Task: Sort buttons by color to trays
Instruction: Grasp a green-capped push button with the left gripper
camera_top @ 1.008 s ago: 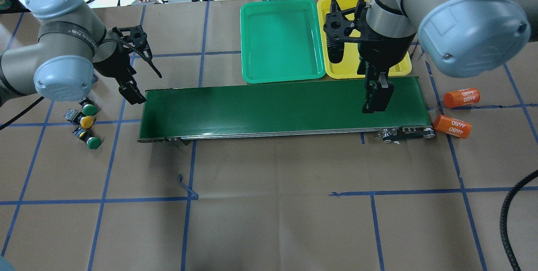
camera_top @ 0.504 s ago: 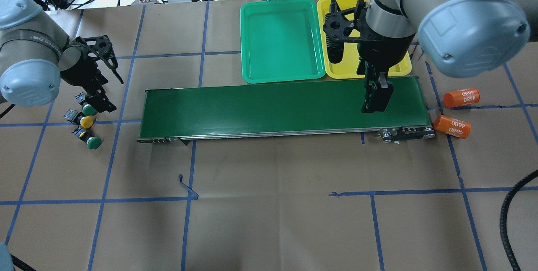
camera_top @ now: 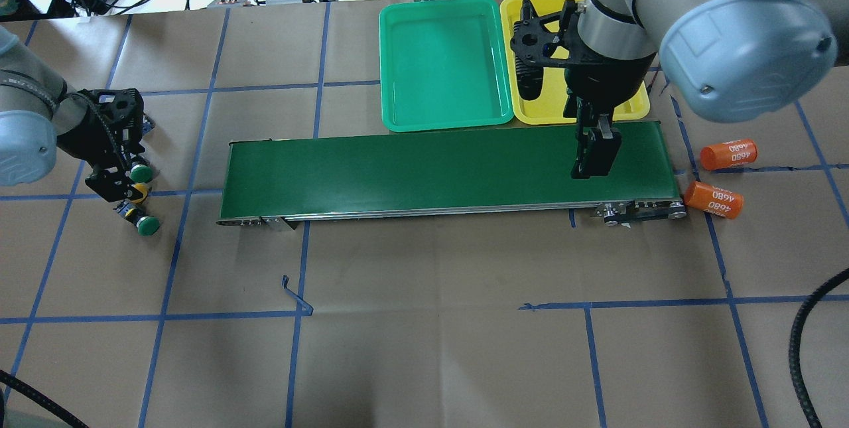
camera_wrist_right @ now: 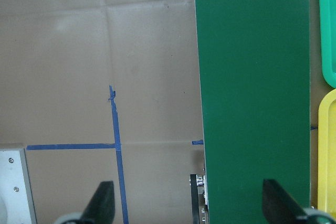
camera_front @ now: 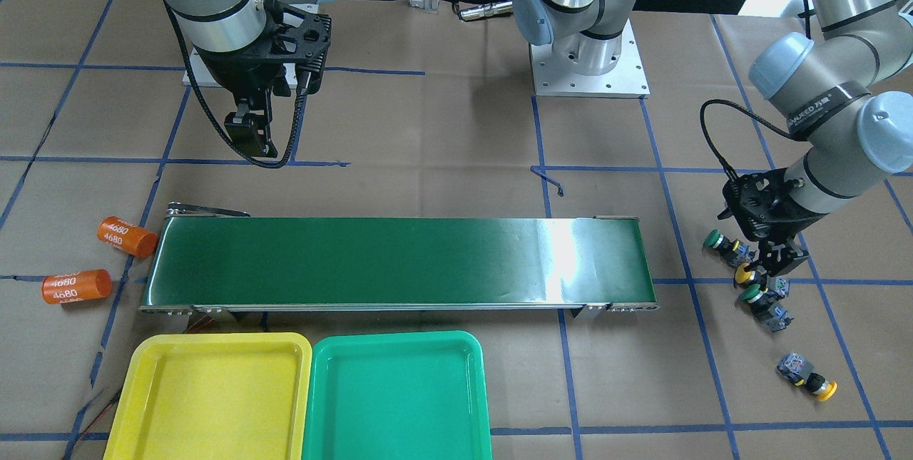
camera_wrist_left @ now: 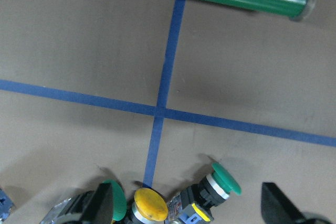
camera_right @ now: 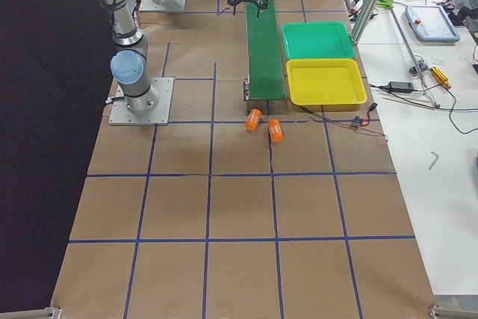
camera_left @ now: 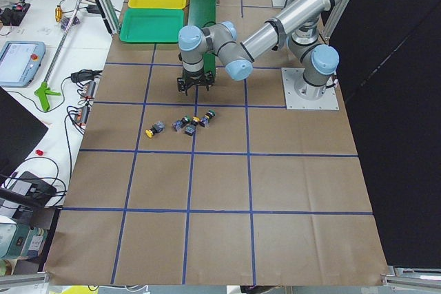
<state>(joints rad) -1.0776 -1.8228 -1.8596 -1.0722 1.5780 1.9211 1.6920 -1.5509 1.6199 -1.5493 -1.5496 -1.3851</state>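
Note:
Three buttons lie in a row left of the belt: a green one (camera_top: pixel 140 173), a yellow one (camera_top: pixel 137 194) and a green one (camera_top: pixel 148 225). A fourth, yellow button (camera_front: pixel 820 389) lies apart from them. My left gripper (camera_top: pixel 121 184) is open and empty above the row; in the left wrist view (camera_wrist_left: pixel 191 211) the yellow cap (camera_wrist_left: pixel 150 205) and a green cap (camera_wrist_left: pixel 227 178) sit between its fingers (camera_wrist_left: pixel 105 203). My right gripper (camera_top: pixel 593 157) is open and empty above the belt's right end. The green tray (camera_top: pixel 441 63) and the yellow tray (camera_top: pixel 638 107) are empty.
The long dark green conveyor belt (camera_top: pixel 431 169) runs across the middle. Two orange cylinders marked 4680 (camera_top: pixel 729 154) (camera_top: pixel 713 199) lie off its right end. The right arm covers part of the yellow tray. Cables and tools lie beyond the table's far edge.
My left gripper has moved left from the belt's left end to over the row of buttons. The right arm and the buttons have not moved.

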